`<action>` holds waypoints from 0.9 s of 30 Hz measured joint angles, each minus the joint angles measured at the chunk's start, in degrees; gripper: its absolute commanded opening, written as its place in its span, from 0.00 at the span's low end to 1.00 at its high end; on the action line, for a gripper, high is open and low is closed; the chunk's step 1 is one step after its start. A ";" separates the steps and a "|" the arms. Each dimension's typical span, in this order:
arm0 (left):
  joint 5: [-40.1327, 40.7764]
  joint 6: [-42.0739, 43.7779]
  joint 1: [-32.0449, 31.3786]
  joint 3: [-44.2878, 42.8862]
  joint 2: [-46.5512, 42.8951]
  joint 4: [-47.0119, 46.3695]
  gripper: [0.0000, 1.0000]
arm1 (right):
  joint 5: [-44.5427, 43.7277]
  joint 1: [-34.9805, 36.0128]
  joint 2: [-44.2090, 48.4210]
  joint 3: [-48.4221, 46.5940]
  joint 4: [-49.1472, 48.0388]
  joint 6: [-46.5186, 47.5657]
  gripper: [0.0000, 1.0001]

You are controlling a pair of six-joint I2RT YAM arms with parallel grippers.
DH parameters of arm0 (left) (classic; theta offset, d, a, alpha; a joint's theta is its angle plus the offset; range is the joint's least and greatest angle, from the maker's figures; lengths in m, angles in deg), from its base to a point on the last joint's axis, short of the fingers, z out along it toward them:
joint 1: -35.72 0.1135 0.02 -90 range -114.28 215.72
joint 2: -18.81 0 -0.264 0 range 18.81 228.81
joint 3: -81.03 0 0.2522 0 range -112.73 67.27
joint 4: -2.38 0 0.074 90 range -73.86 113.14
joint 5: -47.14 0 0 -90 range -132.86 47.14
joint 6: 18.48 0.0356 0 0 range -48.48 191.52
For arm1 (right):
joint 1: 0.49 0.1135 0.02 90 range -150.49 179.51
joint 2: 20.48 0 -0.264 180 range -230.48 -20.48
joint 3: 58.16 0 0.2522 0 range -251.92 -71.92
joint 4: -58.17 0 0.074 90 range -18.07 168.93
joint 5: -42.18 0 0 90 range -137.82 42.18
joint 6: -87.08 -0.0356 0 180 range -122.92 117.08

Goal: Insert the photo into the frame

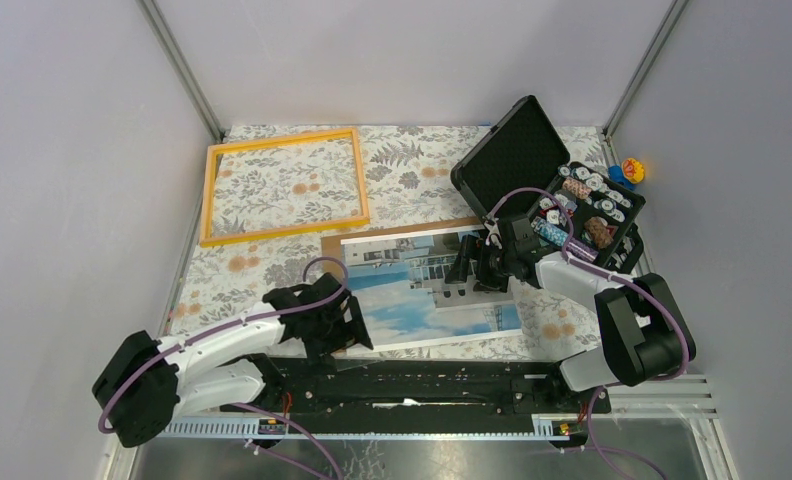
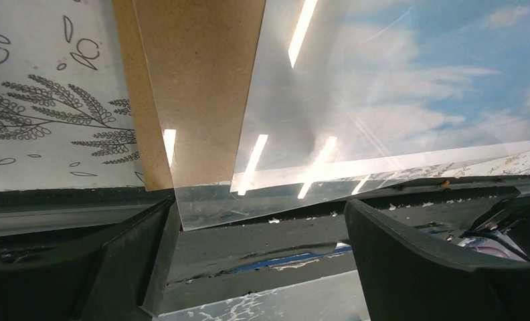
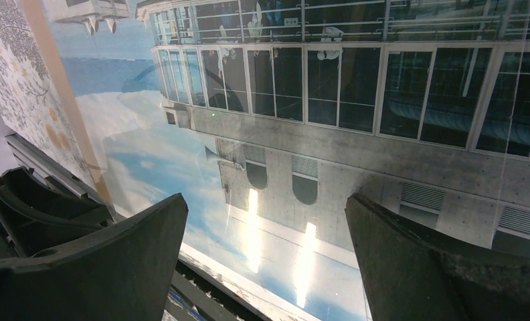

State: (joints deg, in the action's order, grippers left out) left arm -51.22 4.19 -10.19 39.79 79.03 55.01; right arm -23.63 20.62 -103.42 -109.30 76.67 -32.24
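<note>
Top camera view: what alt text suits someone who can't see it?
A photo of a white building under blue sky lies on a table, the open left gripper at its near corner, the open right gripper over it. An orange frame lies far left, an open black case far right.

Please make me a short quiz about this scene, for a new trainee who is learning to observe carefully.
1. True or false: the photo lies outside the frame.
2. What shows from under the photo's far edge? A) a brown backing board B) a towel C) a plate
3. Fill in: the jaws of the left gripper and the right gripper stand ____.
Key: 1 true; 2 A; 3 open.
</note>
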 measured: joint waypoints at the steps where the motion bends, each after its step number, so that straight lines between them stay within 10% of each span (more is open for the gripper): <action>1: -0.02 0.02 -0.02 0.00 -0.07 0.00 0.99 | 0.00 0.00 -0.02 0.00 -0.02 0.00 0.97; 27: 3.26 -3.10 -0.02 0.00 -21.62 1.84 0.91 | -1.11 -0.11 -0.04 0.00 -1.53 0.61 0.97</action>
State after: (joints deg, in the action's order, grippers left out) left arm -47.97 1.09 -10.21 39.79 57.42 56.85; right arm -24.75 20.51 -103.46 -109.30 75.14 -31.63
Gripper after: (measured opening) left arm 0.928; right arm 0.971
